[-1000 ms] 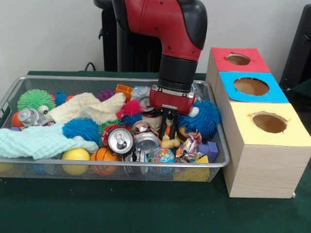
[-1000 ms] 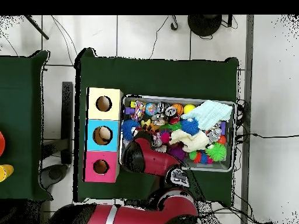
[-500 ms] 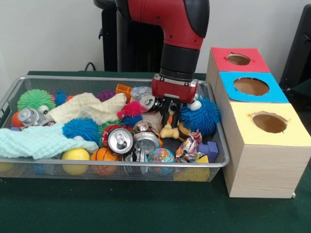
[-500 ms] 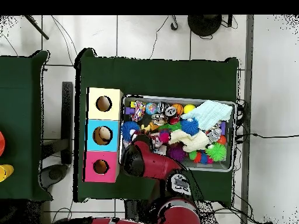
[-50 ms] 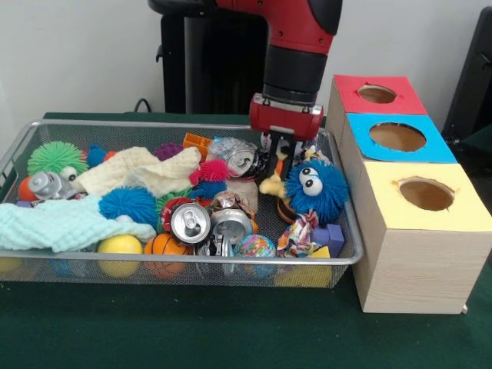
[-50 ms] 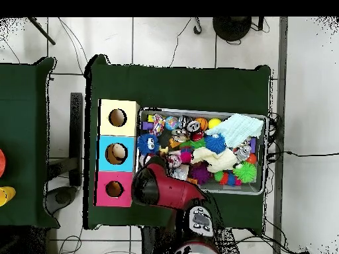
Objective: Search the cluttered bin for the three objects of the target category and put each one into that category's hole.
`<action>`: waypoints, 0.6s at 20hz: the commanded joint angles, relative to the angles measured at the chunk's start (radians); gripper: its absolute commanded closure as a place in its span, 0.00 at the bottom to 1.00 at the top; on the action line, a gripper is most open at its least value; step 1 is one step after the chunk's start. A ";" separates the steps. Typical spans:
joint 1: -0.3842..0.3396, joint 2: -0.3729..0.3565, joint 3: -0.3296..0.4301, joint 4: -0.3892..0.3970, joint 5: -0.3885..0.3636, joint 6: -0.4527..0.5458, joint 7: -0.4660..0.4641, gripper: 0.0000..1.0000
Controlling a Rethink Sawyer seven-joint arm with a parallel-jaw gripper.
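The red and black arm [image 5: 296,46] comes down over the right end of the wire bin [image 5: 115,269], and in the overhead view its bulk [image 6: 162,188] covers the bin's corner nearest the box. To the gripper's right stands the wooden box [image 5: 419,254], with three holes in a row: the red-topped hole [image 5: 377,94] level with the gripper, the blue-topped hole [image 5: 397,137] nearer the camera, and the yellow-topped hole [image 5: 427,194] nearest.

Well to the gripper's left, across the bin, lies a pale green cloth [image 5: 61,223], with a cream cloth [image 5: 142,171] behind it. Just below and right of the gripper sits a blue fuzzy toy with eyes [image 5: 315,188].

The gripper [image 5: 283,150] hangs above the clutter, clamped on a small yellow and orange rubber duck [image 5: 274,183], which is held in its tips, still low among the pile and just left of the blue toy.

Below and left of the gripper, an upright silver can [image 5: 190,223] shows its top, with a second crushed can [image 5: 231,224] touching it. Directly left of the gripper lies another crumpled can [image 5: 234,157]. Near the front rim are an orange basketball [image 5: 164,246], a yellow ball [image 5: 119,246] and a purple block [image 5: 332,237].
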 commanded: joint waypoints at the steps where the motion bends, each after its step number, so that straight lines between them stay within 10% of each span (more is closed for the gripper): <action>1: 0.106 -0.126 -0.029 0.113 0.051 0.275 0.182 1.00; 12: 0.190 -0.280 -0.085 0.139 0.071 0.462 0.217 1.00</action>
